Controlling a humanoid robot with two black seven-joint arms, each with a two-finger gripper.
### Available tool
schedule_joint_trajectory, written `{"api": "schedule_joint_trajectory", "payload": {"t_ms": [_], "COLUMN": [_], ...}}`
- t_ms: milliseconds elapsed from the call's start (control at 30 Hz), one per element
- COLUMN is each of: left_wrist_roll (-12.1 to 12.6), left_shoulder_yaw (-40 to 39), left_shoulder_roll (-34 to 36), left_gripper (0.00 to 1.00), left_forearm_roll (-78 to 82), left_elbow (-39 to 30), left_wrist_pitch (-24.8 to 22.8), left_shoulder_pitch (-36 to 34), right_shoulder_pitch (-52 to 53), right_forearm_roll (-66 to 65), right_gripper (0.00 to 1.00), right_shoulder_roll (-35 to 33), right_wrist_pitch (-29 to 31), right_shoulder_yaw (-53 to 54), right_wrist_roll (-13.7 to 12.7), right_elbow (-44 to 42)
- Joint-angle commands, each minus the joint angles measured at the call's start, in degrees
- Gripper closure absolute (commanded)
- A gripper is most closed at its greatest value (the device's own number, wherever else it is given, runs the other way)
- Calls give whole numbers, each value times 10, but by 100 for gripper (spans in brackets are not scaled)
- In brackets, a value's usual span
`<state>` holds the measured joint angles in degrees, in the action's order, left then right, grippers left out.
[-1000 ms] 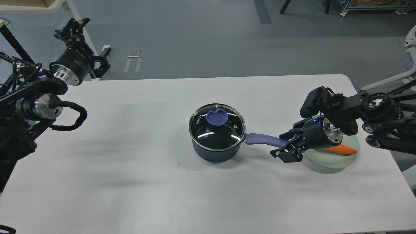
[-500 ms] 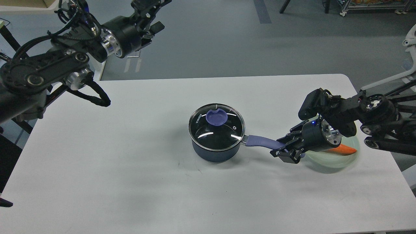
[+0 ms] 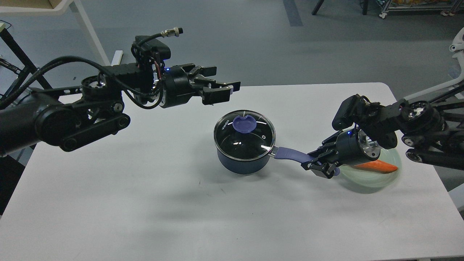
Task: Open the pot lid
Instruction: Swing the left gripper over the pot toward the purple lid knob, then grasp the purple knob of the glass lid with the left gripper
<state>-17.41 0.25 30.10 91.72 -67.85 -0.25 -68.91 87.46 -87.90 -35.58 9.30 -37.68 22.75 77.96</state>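
Note:
A dark blue pot (image 3: 243,163) stands at the table's middle. Its glass lid (image 3: 244,136) is on it, with a purple knob (image 3: 244,124) near the far rim. The pot's purple handle (image 3: 291,154) points right. My right gripper (image 3: 319,164) is shut on the end of that handle. My left gripper (image 3: 222,90) is open and empty, hovering above the table just up and left of the lid, apart from it.
A pale green plate (image 3: 377,179) with an orange carrot (image 3: 377,167) lies at the right, partly under my right arm. The white table (image 3: 145,203) ends at the back (image 3: 290,85); grey floor lies beyond.
My left arm has swung from the far left in over the table to near the lid. My right gripper closed on the handle and the pot shifted slightly right and turned.

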Motion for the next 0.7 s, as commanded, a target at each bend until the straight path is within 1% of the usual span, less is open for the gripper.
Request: {"api": "schedule_joint_trajectory", "payload": {"t_ms": [0,100,267,400,667], "left_wrist_roll": [0,1,1,-1,2], "left_shoulder_yaw": [33,52,71,71,71], "left_shoulder_roll": [-1,-4,-37,-79,-100], "left_gripper": [1,1,1,1,1], "left_forearm_roll": [56,65,84,78,75], "left_elbow": [4,8,11,46,65], "left_wrist_pitch": [27,43,60,88,89], "left_shoulder_pitch": [-1,-1,1,21,31], "right_shoulder_pitch": [0,0,1,0,2], "right_forearm_roll": [4,8,7,7,6], "right_gripper": [66,67,67,67,67], "right_shoulder_roll": [4,4,4,5,32], "right_wrist_pitch": [0,-1,0,-1,-1], "right_shoulder_yaw": [0,1,1,1,1], "right_wrist_roll": [1,3,4,4,4], "right_elbow": [0,3,3,3,1]}}
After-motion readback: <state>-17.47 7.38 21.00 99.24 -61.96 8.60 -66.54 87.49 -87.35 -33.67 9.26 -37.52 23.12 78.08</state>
